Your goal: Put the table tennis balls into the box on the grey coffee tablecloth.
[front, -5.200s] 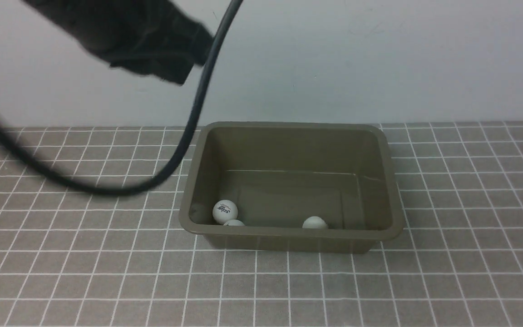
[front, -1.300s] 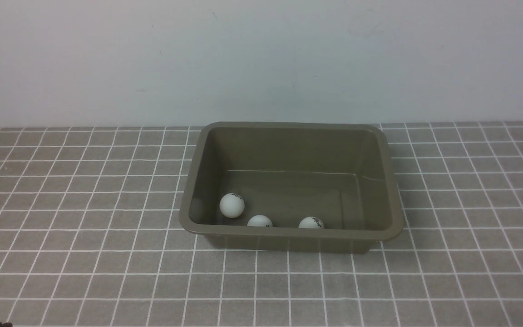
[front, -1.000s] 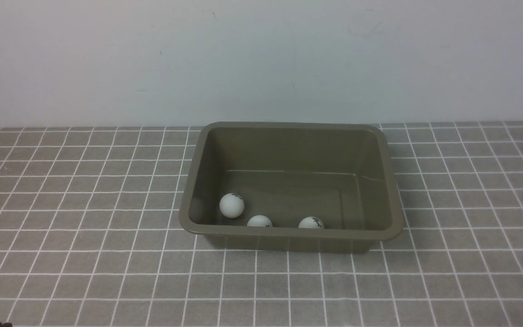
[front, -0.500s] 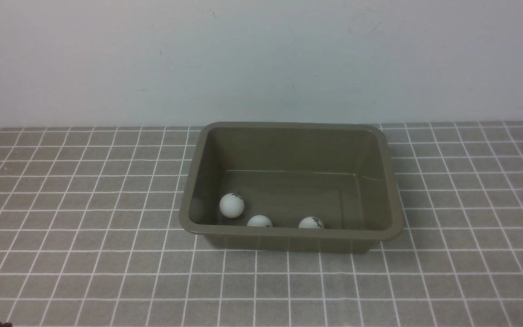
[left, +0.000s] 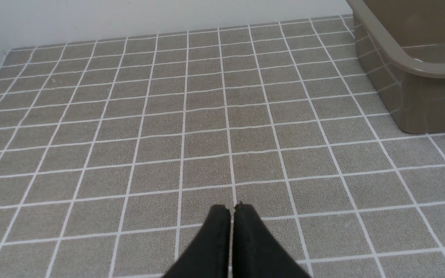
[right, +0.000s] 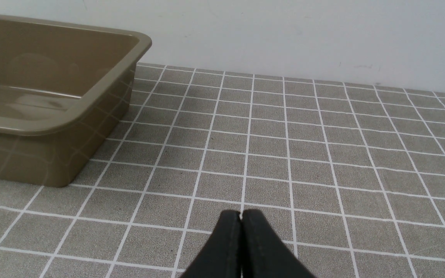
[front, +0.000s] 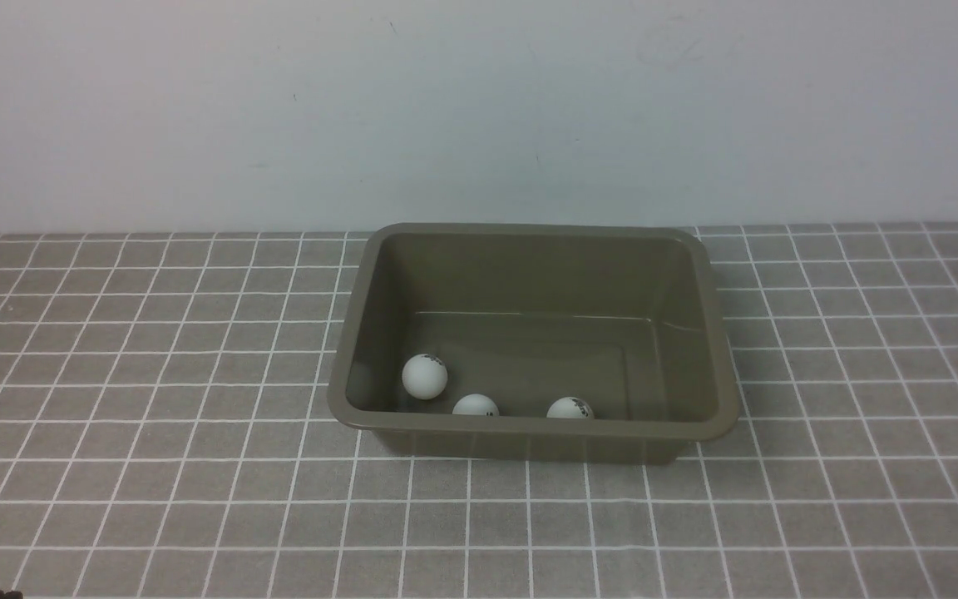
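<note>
An olive-brown box point(front: 529, 233) stands on the grey coffee tablecloth point(front: 155, 374), near the back wall. Three white table tennis balls lie inside it along the near wall: one point(front: 425, 376) at the left, one point(front: 476, 405) beside it, one point(front: 570, 408) further right. My left gripper point(left: 232, 208) is shut and empty over bare cloth, well away from the box point(left: 400, 65). The right gripper point(right: 241, 214) is shut too, with nothing in it, apart from the box point(right: 91, 104). Neither gripper shows in the front view.
A pale wall point(front: 479, 108) rises right behind the box. The cloth's grid runs out to both sides and toward the front edge. A small dark bit point(front: 3, 595) peeks in at the front view's lower left corner.
Five seconds ago a dark arm and its cable hung over the box's left side; it has withdrawn from the front view. Two balls have rolled a little rightward. Nothing has moved over the last second.
</note>
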`<action>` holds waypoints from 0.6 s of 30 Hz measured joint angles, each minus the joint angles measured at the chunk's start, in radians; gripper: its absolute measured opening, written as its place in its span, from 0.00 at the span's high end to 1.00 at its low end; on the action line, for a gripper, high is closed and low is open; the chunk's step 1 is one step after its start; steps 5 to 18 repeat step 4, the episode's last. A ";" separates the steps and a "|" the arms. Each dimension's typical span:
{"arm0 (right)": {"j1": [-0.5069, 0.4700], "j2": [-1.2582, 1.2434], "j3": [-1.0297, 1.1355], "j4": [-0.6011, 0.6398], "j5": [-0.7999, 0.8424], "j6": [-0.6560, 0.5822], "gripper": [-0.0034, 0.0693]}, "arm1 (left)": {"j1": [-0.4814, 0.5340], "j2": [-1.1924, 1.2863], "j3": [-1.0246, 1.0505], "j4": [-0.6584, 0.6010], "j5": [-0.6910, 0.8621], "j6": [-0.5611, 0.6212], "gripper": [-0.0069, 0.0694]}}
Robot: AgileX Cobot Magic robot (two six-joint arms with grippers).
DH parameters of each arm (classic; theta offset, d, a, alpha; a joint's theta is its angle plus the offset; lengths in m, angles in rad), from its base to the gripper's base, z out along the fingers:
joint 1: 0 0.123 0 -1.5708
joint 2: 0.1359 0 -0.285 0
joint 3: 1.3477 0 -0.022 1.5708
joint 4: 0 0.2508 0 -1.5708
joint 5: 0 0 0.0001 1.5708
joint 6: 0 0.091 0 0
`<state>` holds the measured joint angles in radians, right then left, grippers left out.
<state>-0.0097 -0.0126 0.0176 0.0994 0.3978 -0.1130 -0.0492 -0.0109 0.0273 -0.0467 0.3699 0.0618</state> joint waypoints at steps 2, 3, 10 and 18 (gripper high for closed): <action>0.000 0.000 0.000 0.000 0.000 0.000 0.97 | 0.000 0.000 0.000 0.000 0.000 0.000 0.92; 0.000 0.000 0.000 0.000 0.000 0.000 0.97 | 0.000 0.000 0.000 0.000 0.000 0.000 0.92; 0.000 0.000 0.000 0.000 0.000 0.000 0.97 | 0.000 0.000 0.000 0.000 0.000 0.000 0.92; 0.000 0.000 0.000 0.000 0.000 0.000 0.97 | 0.000 0.000 0.000 0.000 0.000 0.000 0.92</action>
